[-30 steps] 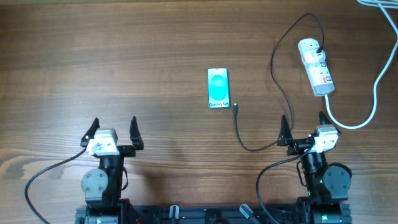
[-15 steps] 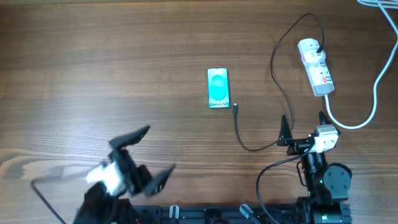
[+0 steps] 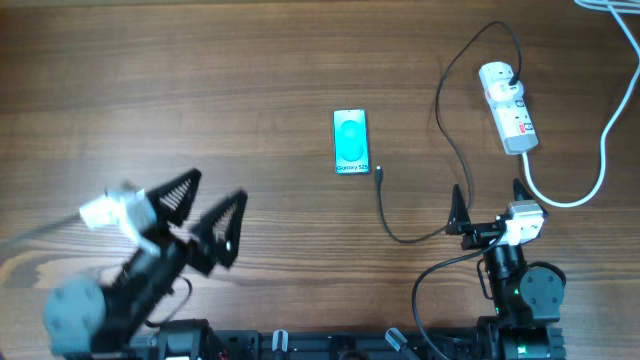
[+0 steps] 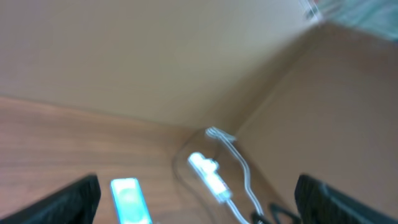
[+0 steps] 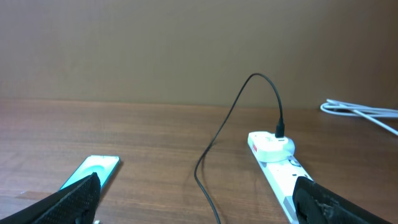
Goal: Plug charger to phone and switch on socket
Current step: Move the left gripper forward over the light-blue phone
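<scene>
The phone lies flat mid-table, its turquoise screen up. Just right of its bottom end rests the charger's dark plug tip, unplugged. The thin black cable loops past my right gripper and up to a white adapter seated in the socket, a white power strip at the far right. My left gripper is open, raised and angled toward the phone, blurred. My right gripper stands open and empty near the front edge. The left wrist view shows the phone and socket blurred; the right wrist view shows the phone, cable and socket.
A thick white cord curves from the socket's near end toward the table's right edge and back corner. The black cable's loop lies on the wood just left of my right gripper.
My left arm has swung out of its rest pose, tilting forward and turning its open gripper toward the phone. The right arm, phone, cable and socket have not moved.
</scene>
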Robot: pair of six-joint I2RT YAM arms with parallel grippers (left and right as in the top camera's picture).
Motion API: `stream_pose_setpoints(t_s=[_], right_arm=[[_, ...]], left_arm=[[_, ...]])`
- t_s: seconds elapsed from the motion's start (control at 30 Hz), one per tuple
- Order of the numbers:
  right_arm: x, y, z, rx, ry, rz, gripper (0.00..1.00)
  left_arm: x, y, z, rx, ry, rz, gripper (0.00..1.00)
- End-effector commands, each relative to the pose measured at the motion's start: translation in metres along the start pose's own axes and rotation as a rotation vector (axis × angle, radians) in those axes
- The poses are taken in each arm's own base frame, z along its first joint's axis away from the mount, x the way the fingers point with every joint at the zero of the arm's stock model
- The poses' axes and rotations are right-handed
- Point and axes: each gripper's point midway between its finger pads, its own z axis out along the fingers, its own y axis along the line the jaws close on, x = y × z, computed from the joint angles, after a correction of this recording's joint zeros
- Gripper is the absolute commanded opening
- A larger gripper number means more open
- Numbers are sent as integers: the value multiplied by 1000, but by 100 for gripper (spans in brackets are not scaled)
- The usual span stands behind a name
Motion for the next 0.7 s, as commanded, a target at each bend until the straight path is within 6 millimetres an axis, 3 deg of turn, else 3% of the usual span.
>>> stream_pose_setpoints(t_s=[0.0,0.1,0.27,0.47,0.67], right_arm=[[-2,-2,-1,13,-11,4,100],[-3,-2,-1,13,-12,4,100],[-3,-2,-1,13,-12,5,100],[-3,-2,-1,13,-12,5,100],[-2,-2,-1,13,-11,4,100]], left_arm=[[-12,-6,20,9,156,58,100],[-12,-9,38,83,210,-18,100],[-9,4,71,70,286,-156,99],[4,20,106,-176,429,-184,99],[28,29,137,-477,670,-90,99]])
